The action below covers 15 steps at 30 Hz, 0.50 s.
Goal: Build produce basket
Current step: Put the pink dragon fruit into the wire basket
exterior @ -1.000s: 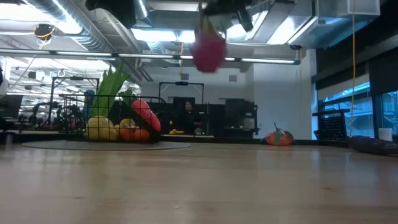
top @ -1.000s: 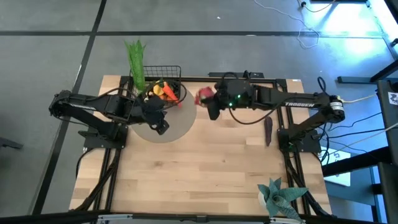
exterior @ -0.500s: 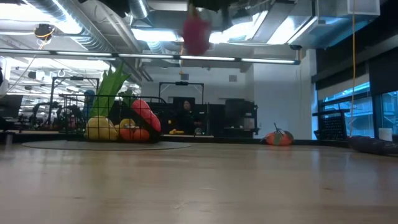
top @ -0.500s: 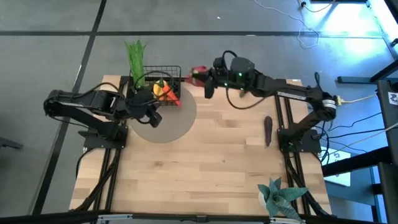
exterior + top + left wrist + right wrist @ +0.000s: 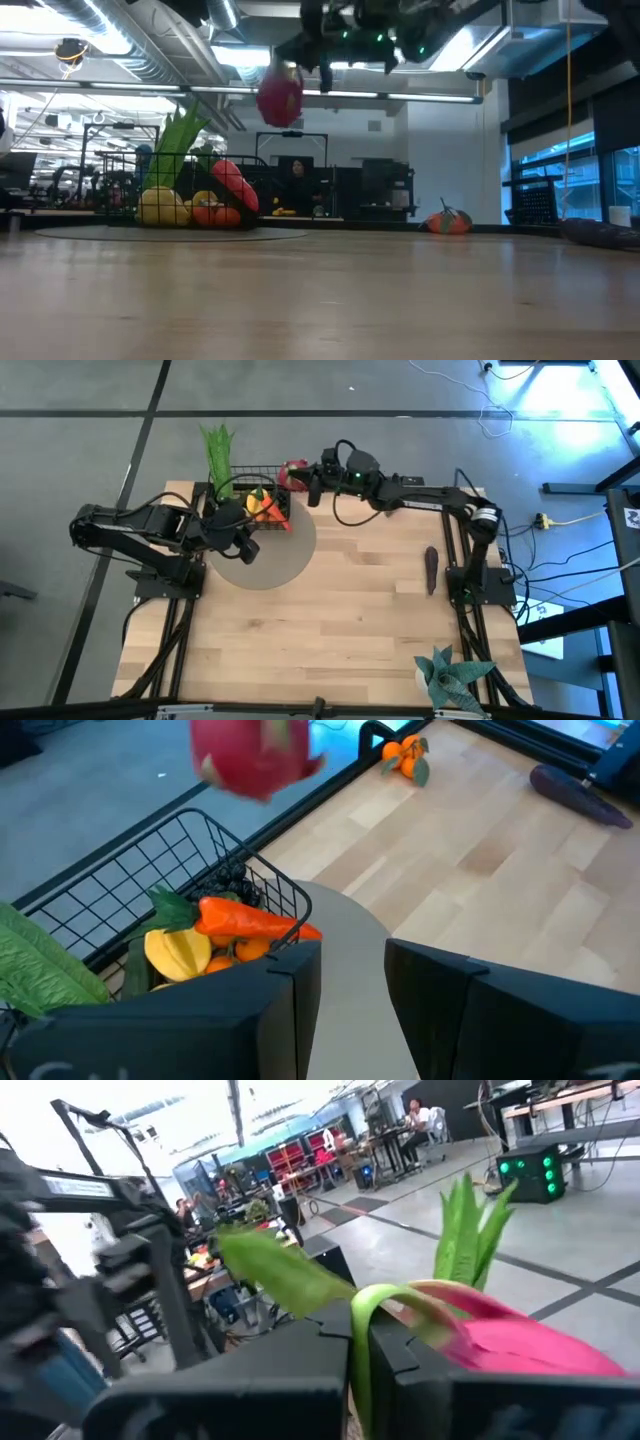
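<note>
The black wire basket (image 5: 262, 480) stands at the table's far left on a grey round mat. It holds the long green leek (image 5: 219, 455), an orange carrot (image 5: 250, 918), a yellow fruit (image 5: 177, 951) and dark grapes (image 5: 232, 880). My right gripper (image 5: 305, 480) is shut on the pink dragon fruit (image 5: 293, 472), which hangs in the air just right of the basket's far right corner (image 5: 280, 94). My left gripper (image 5: 247, 550) waits open over the mat (image 5: 352, 990), just near of the basket, with nothing between its fingers. My right gripper pinches a green leaf (image 5: 360, 1342) of the dragon fruit between its two fingers. The fingers reach in about level from the table's right. The pink body (image 5: 520, 1348) hangs beside and below them, clear of the basket and the table.
A purple eggplant (image 5: 431, 568) lies on the wood at the right. Orange tangerines (image 5: 404, 751) sit by the far edge. A blue-green spiky plant (image 5: 450, 672) stands near the right front corner. The middle and front of the table are bare wood.
My right gripper has swung toward the table's left and far edge, carrying the dragon fruit from mid-table over to the basket's right side, and has tipped toward level. The fruit has stayed about as high. My left gripper has drawn back a little toward the left edge.
</note>
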Motion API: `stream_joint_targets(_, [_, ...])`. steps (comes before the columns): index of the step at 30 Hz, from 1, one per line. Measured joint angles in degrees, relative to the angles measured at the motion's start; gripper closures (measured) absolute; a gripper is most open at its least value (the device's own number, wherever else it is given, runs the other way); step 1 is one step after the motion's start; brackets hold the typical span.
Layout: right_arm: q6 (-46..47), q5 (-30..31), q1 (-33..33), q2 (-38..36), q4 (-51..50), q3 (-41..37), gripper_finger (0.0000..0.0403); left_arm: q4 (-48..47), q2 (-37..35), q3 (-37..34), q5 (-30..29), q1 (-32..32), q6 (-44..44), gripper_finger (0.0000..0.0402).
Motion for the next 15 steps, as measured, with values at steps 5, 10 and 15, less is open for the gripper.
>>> stream_joint_targets(5, [-0.16,-1.35,-1.44,5.69,4.21,2.27,0.0403,0.00,0.00,0.00,-0.61,0.00,-0.24,0.0301])
stream_joint_targets(10, [-2.75,-3.59,-1.88,12.74,4.28,9.72,0.0403,0.00,0.00,0.00,-0.68,0.00,-0.31,0.0301])
stream_joint_targets(15, [-3.10,-5.57,-1.81,20.38,0.69,19.78,0.0403,0.00,0.00,0.00,-1.05,0.00,-0.35,0.0301])
